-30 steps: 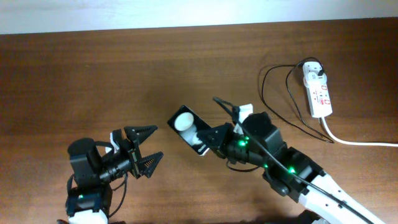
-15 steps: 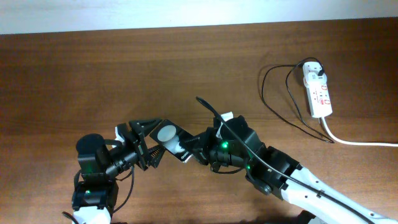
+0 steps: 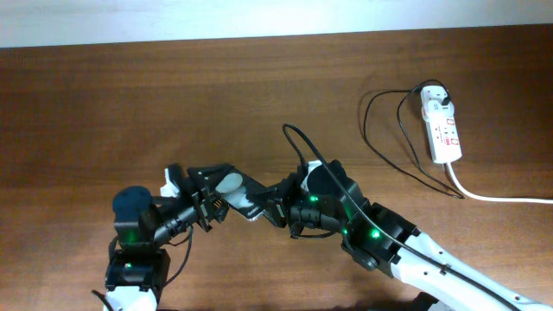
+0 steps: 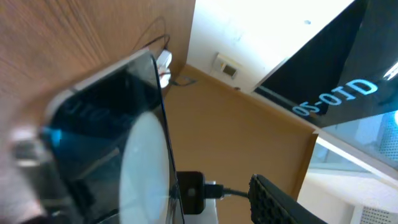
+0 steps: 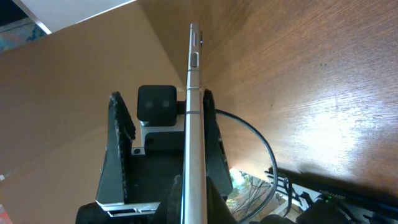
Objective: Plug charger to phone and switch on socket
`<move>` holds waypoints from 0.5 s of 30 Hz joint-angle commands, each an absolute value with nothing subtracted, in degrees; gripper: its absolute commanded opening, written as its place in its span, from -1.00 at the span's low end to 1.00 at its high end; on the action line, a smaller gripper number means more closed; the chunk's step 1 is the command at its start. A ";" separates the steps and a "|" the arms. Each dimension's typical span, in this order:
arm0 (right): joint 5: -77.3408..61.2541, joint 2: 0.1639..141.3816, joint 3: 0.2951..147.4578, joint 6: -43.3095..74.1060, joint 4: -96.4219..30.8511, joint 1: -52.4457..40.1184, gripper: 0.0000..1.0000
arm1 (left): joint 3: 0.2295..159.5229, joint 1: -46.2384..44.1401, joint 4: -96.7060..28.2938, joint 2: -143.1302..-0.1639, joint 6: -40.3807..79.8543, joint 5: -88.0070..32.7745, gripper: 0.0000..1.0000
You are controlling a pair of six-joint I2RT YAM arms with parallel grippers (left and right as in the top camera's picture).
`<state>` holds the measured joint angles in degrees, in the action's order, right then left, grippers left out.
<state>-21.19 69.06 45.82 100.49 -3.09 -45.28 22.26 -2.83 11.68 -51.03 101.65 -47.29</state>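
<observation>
My right gripper (image 3: 263,206) is shut on the black phone (image 3: 232,184) and holds it above the table at centre left, with a white round spot showing. In the right wrist view the phone (image 5: 194,124) is edge-on and rises from my right jaws (image 5: 194,199). My left gripper (image 3: 223,192) is open, its fingers straddling the phone's far end; one finger (image 5: 118,143) is apart from it, the other close beside it. The phone (image 4: 106,124) is at the lower left of the left wrist view. The charger's thin black cable (image 3: 380,147) loops beside the socket (image 3: 442,134), its white adapter (image 3: 435,97) at the strip's far end.
The socket's thick white cord (image 3: 492,197) runs off to the right edge. A black cable (image 3: 298,142) arcs over my right arm; I cannot tell whether it is the charger's. Bare brown table (image 3: 130,104) lies to the left and at the back.
My right gripper has carried the phone to the left. My left gripper has moved right, and its open fingers now sit on either side of the phone.
</observation>
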 commanded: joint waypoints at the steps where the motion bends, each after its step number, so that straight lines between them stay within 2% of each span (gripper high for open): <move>1: -22.48 68.64 45.91 100.64 -2.09 -45.80 -0.92 | 22.59 -5.13 11.99 -50.83 102.87 -46.41 0.04; 6: -22.48 68.64 45.89 100.64 -2.07 -45.80 -0.92 | 22.59 -5.26 11.97 -50.83 102.85 -46.44 -0.39; 8: -22.48 68.64 45.91 100.64 -2.07 -45.80 -0.92 | 22.59 -5.26 11.97 -50.83 103.44 -46.44 -0.46; 10: -22.46 68.64 45.91 101.49 -1.69 -45.80 -0.92 | 22.59 -5.26 11.99 -50.83 106.06 -46.41 -0.62; 14: -22.48 68.64 45.91 101.49 -0.14 -45.80 -0.92 | 22.59 -5.26 11.99 -50.83 106.08 -46.22 -0.74; 15: -22.46 68.64 45.91 101.49 0.03 -45.80 -0.92 | 22.59 -5.26 11.99 -50.83 106.08 -46.00 -0.83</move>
<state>-21.08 69.06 45.84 101.56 -0.73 -45.25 22.26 -5.04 11.40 -51.03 105.34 -46.83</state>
